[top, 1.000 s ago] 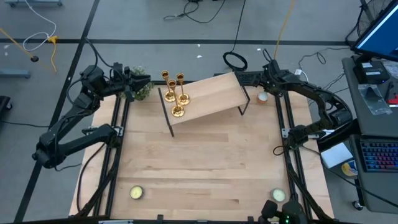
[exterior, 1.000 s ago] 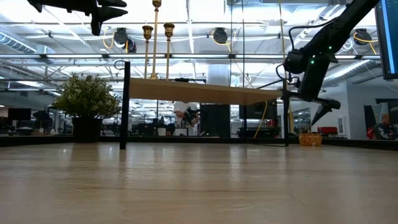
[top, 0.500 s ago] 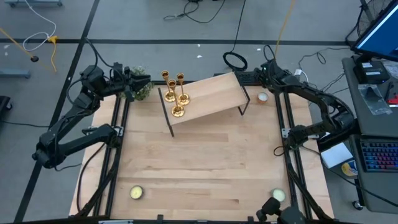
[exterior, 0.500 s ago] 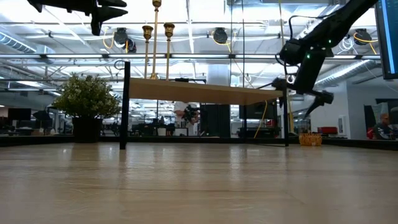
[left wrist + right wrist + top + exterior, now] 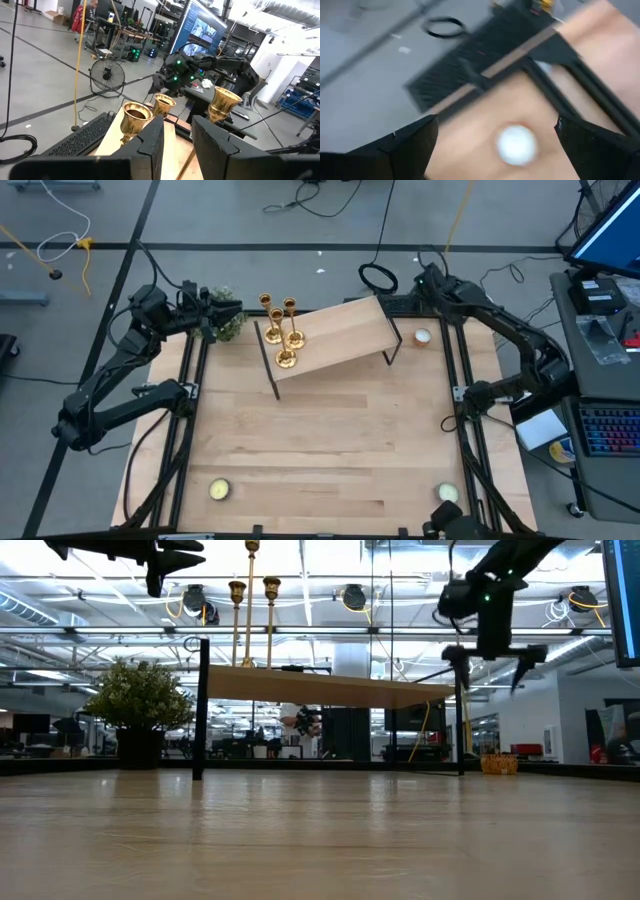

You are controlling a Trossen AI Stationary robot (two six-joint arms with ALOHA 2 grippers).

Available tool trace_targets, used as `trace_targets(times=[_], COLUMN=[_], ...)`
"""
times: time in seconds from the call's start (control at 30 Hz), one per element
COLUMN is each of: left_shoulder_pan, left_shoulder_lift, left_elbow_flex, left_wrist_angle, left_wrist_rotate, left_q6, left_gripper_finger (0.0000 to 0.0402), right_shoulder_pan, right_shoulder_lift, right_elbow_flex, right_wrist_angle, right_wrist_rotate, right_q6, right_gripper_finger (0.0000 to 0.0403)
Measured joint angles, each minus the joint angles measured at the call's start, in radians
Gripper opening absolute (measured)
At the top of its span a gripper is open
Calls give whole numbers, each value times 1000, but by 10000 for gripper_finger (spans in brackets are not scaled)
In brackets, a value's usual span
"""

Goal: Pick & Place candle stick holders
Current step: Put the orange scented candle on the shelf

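Three gold candle stick holders stand upright on their round bases at the left end of a raised wooden shelf at the table's far side. The low view shows their cups above the shelf top. My left gripper hangs level just left of them, narrowly open; in its wrist view the cups stand right before its fingers. My right gripper is high over the far right corner, wide open with nothing between its fingers, and a white tealight lies below it.
A small potted plant sits beside my left gripper. The white tealight lies right of the shelf's leg. Two yellow tealights lie near the front edge. Bare wood lies between shelf and front edge.
My right gripper has risen from just above the white tealight and drawn toward the table's far edge, rolling and tipping as it went; its fingers stay wide apart. The candle stick holders and the tealight have not moved.
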Motion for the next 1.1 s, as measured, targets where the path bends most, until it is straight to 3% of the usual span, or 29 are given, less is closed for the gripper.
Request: trace_targets(times=[0.2, 0.8, 1.1], left_shoulder_pan=[0, 0, 0], left_shoulder_lift=[0, 0, 0], left_elbow_flex=[0, 0, 0], left_wrist_angle=[0, 0, 0], left_wrist_rotate=[0, 2, 3], left_q6=[9, -4, -1], left_gripper_finger=[102, 102, 102], right_shoulder_pan=[-34, -71, -93], right_shoulder_lift=[103, 351, 399], right_elbow_flex=[5, 5, 4], right_wrist_angle=[-187, -137, -95], right_wrist_rotate=[-70, -233, -239], right_q6=[94, 75, 73], right_gripper_finger=[389, 385, 388])
